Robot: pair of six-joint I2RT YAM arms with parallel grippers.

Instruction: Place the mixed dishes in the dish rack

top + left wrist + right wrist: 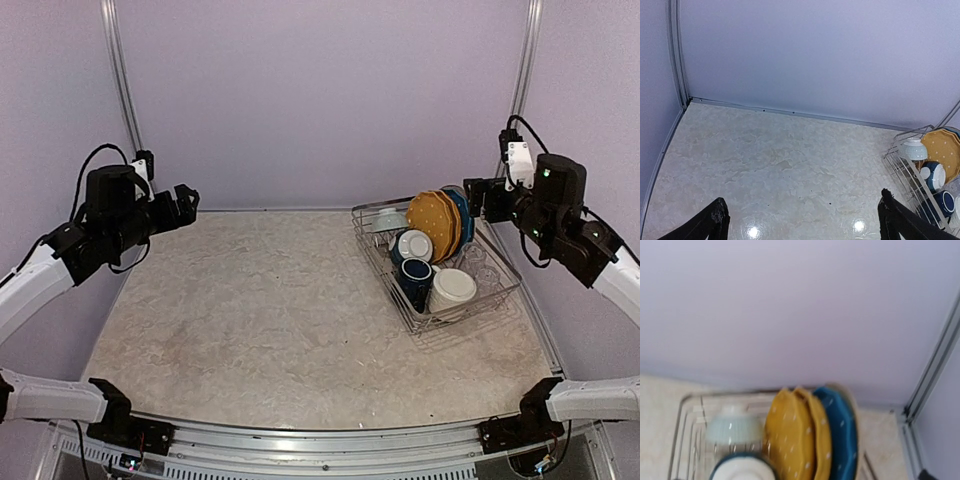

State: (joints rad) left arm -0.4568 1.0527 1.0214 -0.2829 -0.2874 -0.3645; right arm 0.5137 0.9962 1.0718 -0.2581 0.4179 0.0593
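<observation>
Rack [470,310] stands loaded, right of centre on the table [250,300]. Only the top view shows the cream mug [452,290] at its front. Left gripper [802,200] spread, empty. Right gripper [480,197] spread, near the upright plates [795,435].

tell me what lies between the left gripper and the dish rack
Nothing but bare tabletop between left gripper and dish rack, clearest in the top external view.

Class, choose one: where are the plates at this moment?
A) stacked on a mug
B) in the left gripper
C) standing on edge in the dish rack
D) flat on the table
C: the yellow plate and blue plate stand on edge at the far end of the dish rack.
</observation>
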